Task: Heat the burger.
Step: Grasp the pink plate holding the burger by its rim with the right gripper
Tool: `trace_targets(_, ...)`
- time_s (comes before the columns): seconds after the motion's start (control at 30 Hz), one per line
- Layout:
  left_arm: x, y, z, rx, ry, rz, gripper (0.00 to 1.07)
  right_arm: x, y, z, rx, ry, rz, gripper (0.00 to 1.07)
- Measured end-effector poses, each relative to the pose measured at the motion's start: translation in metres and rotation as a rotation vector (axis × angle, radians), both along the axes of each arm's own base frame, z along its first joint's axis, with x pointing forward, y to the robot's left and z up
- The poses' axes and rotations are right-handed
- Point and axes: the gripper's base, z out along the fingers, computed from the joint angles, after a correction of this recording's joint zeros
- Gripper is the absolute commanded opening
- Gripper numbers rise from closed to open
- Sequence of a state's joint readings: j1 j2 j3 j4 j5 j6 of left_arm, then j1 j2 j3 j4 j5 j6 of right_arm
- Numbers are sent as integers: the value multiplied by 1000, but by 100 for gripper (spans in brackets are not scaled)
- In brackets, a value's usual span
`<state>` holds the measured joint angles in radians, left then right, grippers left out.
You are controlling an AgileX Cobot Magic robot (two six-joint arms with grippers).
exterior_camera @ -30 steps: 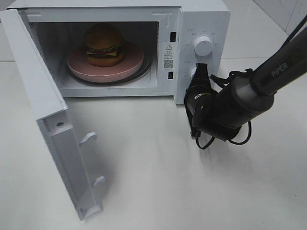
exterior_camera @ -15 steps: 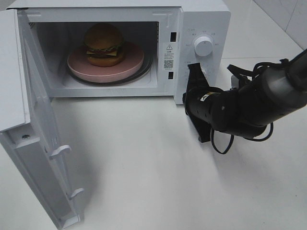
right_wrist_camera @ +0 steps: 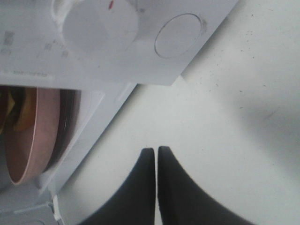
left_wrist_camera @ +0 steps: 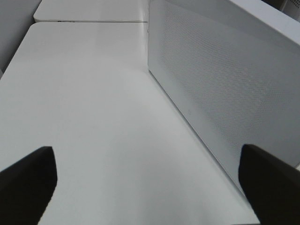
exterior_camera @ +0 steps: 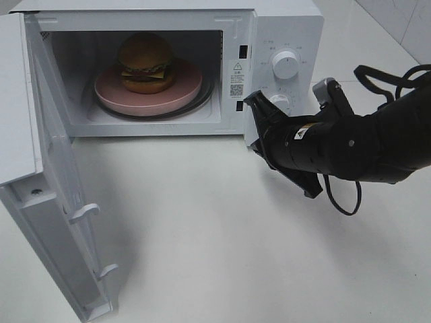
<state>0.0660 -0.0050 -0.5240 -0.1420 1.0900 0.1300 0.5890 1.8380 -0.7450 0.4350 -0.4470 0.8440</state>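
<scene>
Two steps look done in the high view. The burger (exterior_camera: 145,62) sits on the pink plate (exterior_camera: 111,95) inside the microwave (exterior_camera: 289,23), well beyond the right hand (exterior_camera: 251,101) and off to its side. That hand has its fingers pressed together and carries nothing. It hangs just in front of the lower dial (exterior_camera: 281,102), beside the cavity's front edge. The door (exterior_camera: 47,202) stands wide open, so I judge that shutting it and setting the heat are left.

In the left wrist view, the left hand (left_wrist_camera: 145,152) is spread wide over the counter (left_wrist_camera: 84,93) and pinches nothing. A white perforated panel (left_wrist_camera: 220,84) stands just beside one finger; whether it is door or wall I cannot tell.

In the right wrist view, the closed fingertips hover above the counter. The dial and a round button (right_wrist_camera: 178,35) are just ahead of them, and the plate's rim is off to one side.
</scene>
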Motion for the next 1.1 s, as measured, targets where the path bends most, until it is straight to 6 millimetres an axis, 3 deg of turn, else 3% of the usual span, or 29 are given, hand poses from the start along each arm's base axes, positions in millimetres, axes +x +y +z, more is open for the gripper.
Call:
trace_targets(0.37, 0, 0, 0, 0, 0, 0, 98, -21, -1, 22, -296, 18, 390, 2)
trace_targets(0.57, 0, 0, 0, 0, 0, 0, 98, -28, -2, 26, -358, 31, 496, 3)
trace_targets(0.63, 0, 0, 0, 0, 0, 0, 98, -33, 0, 26, -418, 72, 624, 3)
trace_targets(0.83, 0, 0, 0, 0, 0, 0, 98, -33, 5, 33, -466, 82, 753, 3)
trace_targets(1.1, 0, 0, 0, 0, 0, 0, 98, -23, 15, 63, -698, -5, 1135, 3)
